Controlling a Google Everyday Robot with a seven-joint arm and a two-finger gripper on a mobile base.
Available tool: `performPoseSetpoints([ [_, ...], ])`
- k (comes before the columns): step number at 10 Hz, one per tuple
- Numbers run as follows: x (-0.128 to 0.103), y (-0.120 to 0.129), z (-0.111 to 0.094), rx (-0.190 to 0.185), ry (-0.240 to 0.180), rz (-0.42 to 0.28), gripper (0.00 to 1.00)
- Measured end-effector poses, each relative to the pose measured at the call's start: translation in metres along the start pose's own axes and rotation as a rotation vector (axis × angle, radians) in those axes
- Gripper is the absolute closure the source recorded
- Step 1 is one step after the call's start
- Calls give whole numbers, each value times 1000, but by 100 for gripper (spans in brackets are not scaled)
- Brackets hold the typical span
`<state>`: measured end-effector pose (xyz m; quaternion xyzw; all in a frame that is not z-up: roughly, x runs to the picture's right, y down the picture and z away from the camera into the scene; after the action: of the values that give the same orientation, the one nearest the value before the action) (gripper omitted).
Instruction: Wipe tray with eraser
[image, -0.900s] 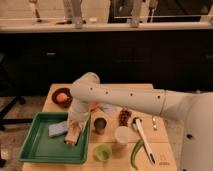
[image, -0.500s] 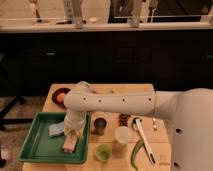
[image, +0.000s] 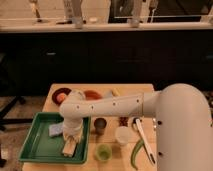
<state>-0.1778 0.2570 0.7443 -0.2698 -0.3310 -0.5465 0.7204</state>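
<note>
The green tray (image: 37, 147) lies at the front left of the wooden table. My gripper (image: 71, 136) hangs from the white arm over the tray's right part, pointing down. It is shut on the tan eraser (image: 69, 147), whose lower end rests on the tray floor near the right rim. A flat pale blue-grey pad (image: 55, 130) lies in the tray just left of the gripper.
Behind the tray are a red bowl (image: 61, 95) and a red-orange item (image: 92, 94). To its right stand a dark cup (image: 100, 124), a white cup (image: 123, 135) and a green cup (image: 103, 151), with a white utensil (image: 145, 141) and a green curved item (image: 136, 153) beyond.
My arm's elbow has swung left and lower over the tray. The gripper with the eraser has slid slightly left and toward the front of the tray.
</note>
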Motion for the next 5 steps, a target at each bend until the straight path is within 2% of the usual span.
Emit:
performPoseSetpoints([
  [5, 11, -7, 24, -36, 24, 22, 100],
])
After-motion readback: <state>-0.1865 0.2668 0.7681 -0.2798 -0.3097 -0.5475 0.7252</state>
